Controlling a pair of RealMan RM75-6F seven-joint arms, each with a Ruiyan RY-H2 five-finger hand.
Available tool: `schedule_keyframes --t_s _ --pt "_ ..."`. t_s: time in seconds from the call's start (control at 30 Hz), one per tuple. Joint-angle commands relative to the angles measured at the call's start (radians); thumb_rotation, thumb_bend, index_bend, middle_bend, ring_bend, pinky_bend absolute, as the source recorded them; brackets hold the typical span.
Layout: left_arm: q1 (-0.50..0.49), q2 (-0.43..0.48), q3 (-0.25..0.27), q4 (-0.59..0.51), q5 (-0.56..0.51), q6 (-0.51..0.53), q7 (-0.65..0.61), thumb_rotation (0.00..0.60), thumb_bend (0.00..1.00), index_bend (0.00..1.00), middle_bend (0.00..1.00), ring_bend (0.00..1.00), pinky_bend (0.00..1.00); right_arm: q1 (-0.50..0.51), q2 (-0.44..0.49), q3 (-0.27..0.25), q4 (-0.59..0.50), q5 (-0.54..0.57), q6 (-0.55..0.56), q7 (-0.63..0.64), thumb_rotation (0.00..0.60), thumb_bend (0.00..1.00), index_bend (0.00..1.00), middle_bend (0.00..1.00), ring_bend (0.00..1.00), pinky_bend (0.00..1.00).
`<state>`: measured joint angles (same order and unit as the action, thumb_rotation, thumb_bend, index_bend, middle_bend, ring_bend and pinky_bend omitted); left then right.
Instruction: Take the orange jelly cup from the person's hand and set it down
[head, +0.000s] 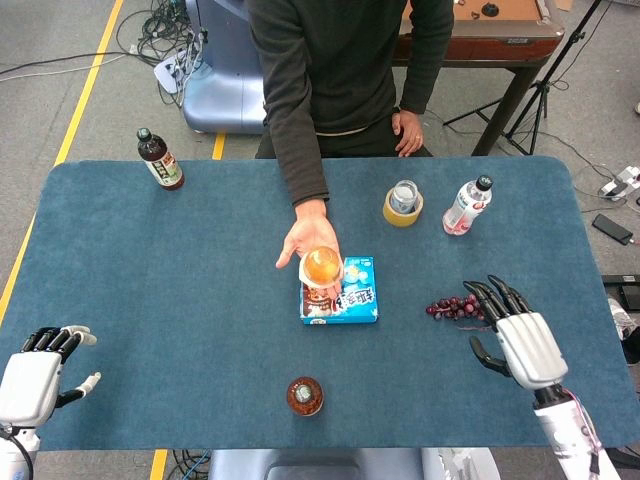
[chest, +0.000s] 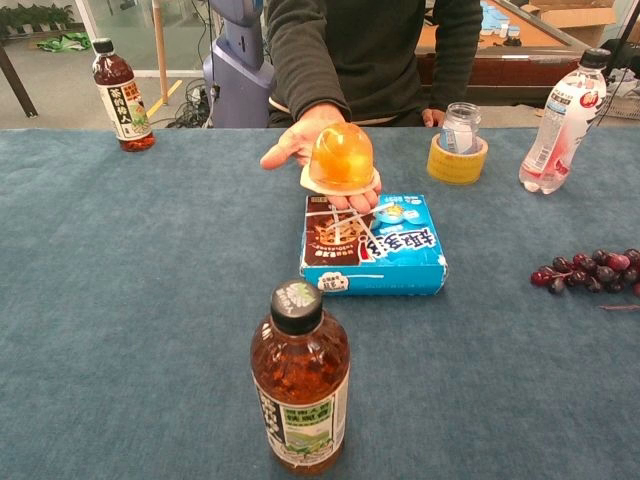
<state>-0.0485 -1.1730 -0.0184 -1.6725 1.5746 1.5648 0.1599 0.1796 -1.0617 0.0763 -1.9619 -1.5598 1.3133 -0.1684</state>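
The orange jelly cup (head: 321, 266) (chest: 341, 158) lies dome-up on the person's open palm (head: 303, 238) (chest: 305, 137), held above the blue snack box (head: 341, 289) (chest: 375, 243) at mid-table. My right hand (head: 520, 338) hovers open with fingers spread at the table's right side, just beside the grapes and well right of the cup. My left hand (head: 36, 372) hovers at the near left corner, fingers loosely apart, holding nothing. Neither hand shows in the chest view.
A tea bottle (head: 304, 396) (chest: 299, 379) stands at the near edge below the cup. Grapes (head: 460, 305) (chest: 590, 268) lie by my right hand. A tape roll with a jar (head: 403, 203), a water bottle (head: 466, 205) and another tea bottle (head: 160, 160) stand further back.
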Motion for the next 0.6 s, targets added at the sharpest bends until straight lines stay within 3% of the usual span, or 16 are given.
schedule_keyframes --t_s 0.03,0.23,0.6 --pt "0.004 0.001 0.0 0.001 0.0 0.006 -0.004 0.6 0.17 0.41 0.34 0.29 0.2 0.096 -0.022 0.062 -0.017 0.091 -0.112 -0.027 0.6 0.39 0.08 0.14 0.0 0.16" --pt "0.012 0.011 -0.001 0.0 -0.004 0.016 -0.013 0.6 0.17 0.41 0.34 0.29 0.2 0.224 -0.073 0.134 -0.01 0.206 -0.237 -0.068 0.6 0.38 0.08 0.14 0.0 0.16" --pt "0.013 0.011 0.0 -0.005 0.002 0.016 -0.016 0.6 0.17 0.42 0.34 0.29 0.2 0.434 -0.18 0.226 0.056 0.425 -0.376 -0.164 0.6 0.24 0.08 0.17 0.0 0.19"
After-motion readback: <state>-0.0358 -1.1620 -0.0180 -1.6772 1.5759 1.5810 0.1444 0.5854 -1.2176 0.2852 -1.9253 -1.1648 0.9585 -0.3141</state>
